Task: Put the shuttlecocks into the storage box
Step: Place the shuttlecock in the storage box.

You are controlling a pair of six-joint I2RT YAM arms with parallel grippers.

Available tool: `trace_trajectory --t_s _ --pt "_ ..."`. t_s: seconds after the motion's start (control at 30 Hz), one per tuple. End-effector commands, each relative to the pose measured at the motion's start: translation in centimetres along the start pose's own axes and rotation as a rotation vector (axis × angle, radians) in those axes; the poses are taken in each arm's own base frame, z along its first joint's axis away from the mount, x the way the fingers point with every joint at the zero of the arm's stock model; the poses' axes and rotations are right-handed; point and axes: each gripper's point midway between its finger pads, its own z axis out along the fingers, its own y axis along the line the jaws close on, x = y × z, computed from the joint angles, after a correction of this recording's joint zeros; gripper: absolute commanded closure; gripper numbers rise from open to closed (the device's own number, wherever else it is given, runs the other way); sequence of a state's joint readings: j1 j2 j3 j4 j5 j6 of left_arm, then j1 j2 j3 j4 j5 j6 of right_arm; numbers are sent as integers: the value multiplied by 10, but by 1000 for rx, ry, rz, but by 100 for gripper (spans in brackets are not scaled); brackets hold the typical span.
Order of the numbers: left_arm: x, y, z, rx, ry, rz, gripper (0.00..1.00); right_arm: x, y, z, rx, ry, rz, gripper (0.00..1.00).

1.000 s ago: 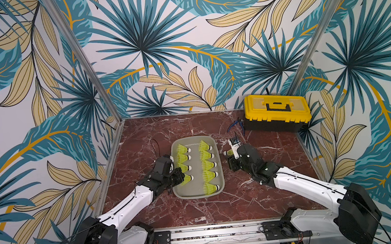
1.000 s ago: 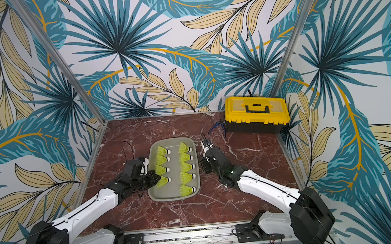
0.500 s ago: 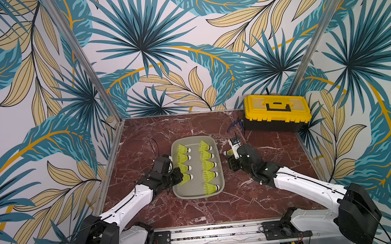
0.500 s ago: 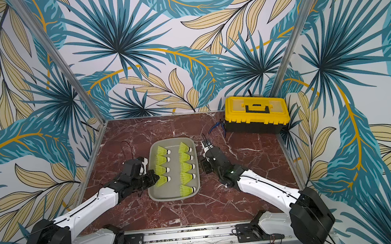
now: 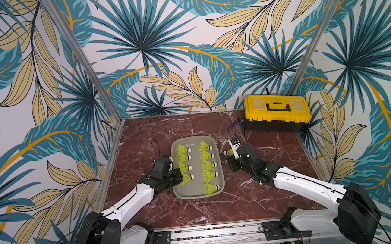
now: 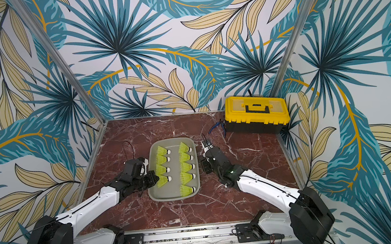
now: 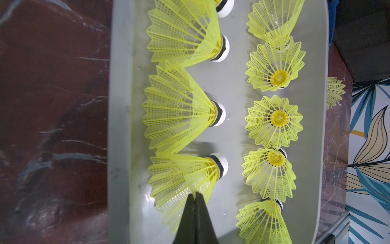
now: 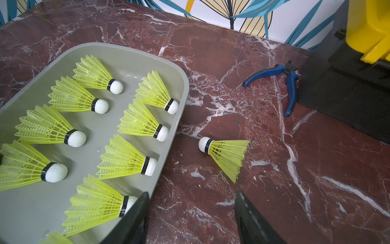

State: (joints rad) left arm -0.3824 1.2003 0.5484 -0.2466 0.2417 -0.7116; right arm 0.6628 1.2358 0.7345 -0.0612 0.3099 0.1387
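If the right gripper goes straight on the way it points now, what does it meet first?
Most likely the loose shuttlecock on the table, just ahead of the open right gripper. Depth is unclear, so it might touch the table first.

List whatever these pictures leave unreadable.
Both top views: most of the loose shuttlecock, hidden under the right arm.
Left wrist view: whether the shut left gripper pinches the nearest shuttlecock; mesh overlaps the tips.
Top views: the left gripper's fingertips, too small and dark to separate.
Right wrist view: toolbox, cut by the edge.
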Motion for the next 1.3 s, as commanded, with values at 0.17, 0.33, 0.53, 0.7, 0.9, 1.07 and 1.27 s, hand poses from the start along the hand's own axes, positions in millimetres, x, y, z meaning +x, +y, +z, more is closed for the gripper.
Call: trace_trajectory --t_s 0.17,0.33,0.53,0.7,0.9,1.07,1.27 --pt "-12 -2 -9 -27 -30 28 99 14 -3 5 20 43 -13 36" --pt "-12 0 -9 -40 -32 32 99 15 -2 5 19 44 -14 36" --pt "-15 0 -10 -42 -41 30 97 16 -2 6 20 49 -12 36" --pt "-16 -2 -10 -37 -45 30 92 16 -2 7 19 50 -13 36" --pt "-17 -4 -11 -30 -49 31 86 18 -2 8 23 56 -9 36" --pt "-19 -7 -13 -19 -57 27 76 20 -3 10 34 61 14 36" --pt "-22 -12 -18 -10 -67 38 68 22 -6 13 57 72 62 36"
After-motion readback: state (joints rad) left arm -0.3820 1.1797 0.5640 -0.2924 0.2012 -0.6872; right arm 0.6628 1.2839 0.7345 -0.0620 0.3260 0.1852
